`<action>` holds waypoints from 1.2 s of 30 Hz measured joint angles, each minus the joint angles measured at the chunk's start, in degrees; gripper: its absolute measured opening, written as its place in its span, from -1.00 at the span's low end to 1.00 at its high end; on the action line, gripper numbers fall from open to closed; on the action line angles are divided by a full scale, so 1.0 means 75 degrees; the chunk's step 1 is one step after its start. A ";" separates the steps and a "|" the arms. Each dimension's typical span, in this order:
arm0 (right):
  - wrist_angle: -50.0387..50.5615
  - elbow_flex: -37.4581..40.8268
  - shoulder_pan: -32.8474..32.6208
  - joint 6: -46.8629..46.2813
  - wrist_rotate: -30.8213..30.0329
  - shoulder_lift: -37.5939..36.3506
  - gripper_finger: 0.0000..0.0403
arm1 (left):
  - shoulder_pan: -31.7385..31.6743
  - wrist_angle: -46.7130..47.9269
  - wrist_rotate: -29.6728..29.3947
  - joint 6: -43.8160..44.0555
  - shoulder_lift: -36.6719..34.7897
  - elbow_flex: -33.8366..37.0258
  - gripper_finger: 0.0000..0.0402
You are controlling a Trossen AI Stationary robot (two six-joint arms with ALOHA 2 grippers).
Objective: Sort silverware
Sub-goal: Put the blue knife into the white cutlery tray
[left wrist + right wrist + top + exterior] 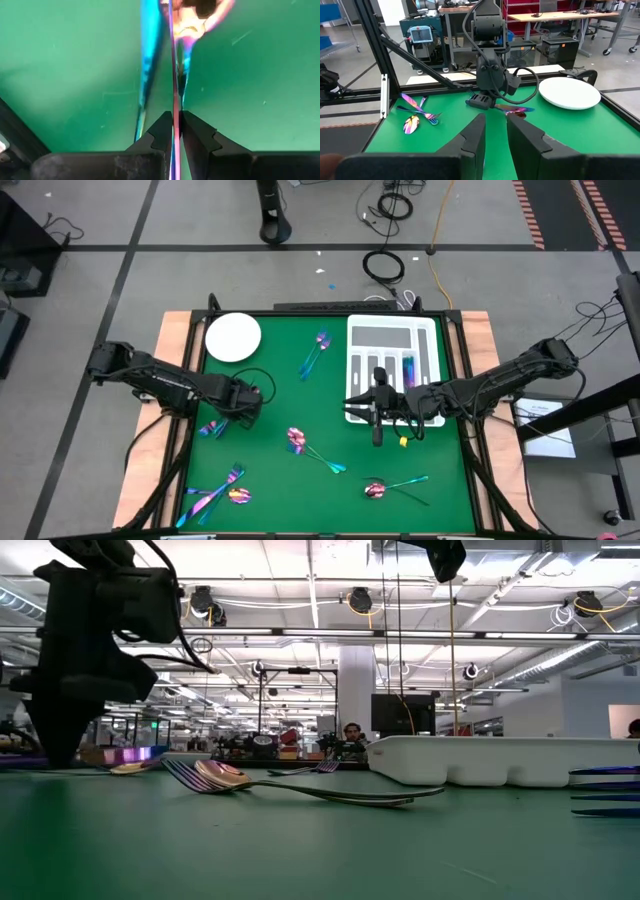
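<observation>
Iridescent silverware lies scattered on the green table: pieces at the far middle (318, 352), the middle (300, 442), the near right (385, 488) and the near left (215, 495). A few pieces sit in the white tray (408, 368). My left gripper (175, 127) is at the table's left (243, 402), shut on one pink-purple piece (174, 60). A blue piece (149, 60) lies beside it. My right gripper (495, 132) hangs open and empty, raised beside the tray's near-left corner (350, 408). My left gripper pinches a thin pink-purple piece of silverware (175, 117) between its two fingers, edge-on. The piece runs out ahead of the fingertips toward a spoon bowl (200, 15). In the right wrist view it sticks out level from the gripper (516, 108), low over the table.
A round white plate (233, 338) sits at the far left corner. The white compartmented tray (390, 340) stands at the far right. Open green surface (300, 395) lies between the two grippers. Black frame rails (470, 450) edge the table.
</observation>
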State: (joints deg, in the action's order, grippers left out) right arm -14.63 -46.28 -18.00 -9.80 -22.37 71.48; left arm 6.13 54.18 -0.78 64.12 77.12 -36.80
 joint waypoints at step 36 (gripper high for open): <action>0.0047 0.0000 0.0003 0.0000 0.0001 0.0000 -0.65 | 0.0000 -0.0446 -0.0140 0.0000 0.0087 0.0549 -0.46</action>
State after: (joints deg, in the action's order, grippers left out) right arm -14.28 -46.28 -17.98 -9.80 -22.36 71.48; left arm 6.13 50.83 -1.83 64.12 77.78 -32.68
